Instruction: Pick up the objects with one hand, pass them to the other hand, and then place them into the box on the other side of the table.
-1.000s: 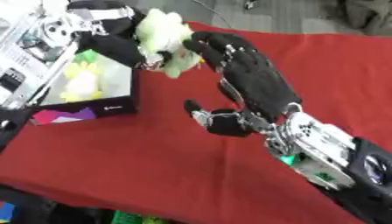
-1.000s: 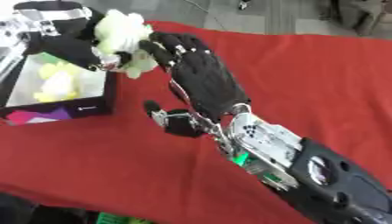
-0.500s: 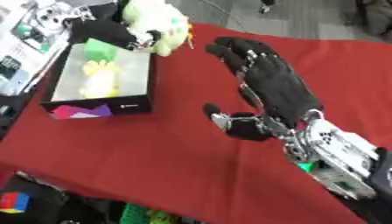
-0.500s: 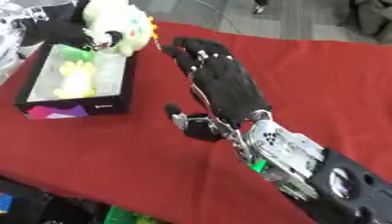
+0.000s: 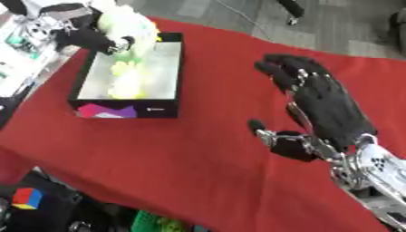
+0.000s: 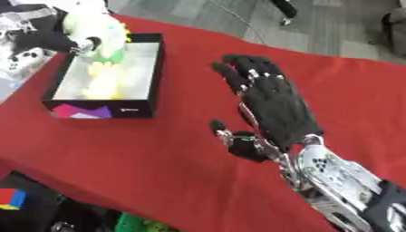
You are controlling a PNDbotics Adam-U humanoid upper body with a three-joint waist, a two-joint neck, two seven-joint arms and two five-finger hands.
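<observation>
Handover looks done. Left hand [image 5: 91,38] curled around pale green-white plush toy [image 5: 127,27], held over far-left black box [image 5: 127,110]; yellow item inside. Right hand [image 6: 273,106] spread, empty. Release remaining.

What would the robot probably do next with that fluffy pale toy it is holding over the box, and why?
Probably lower it a little and let go. The left hand has its fingers curled round the pale plush toy, which hangs over the far end of the box above a yellow thing already inside. The right hand is open and apart.
</observation>
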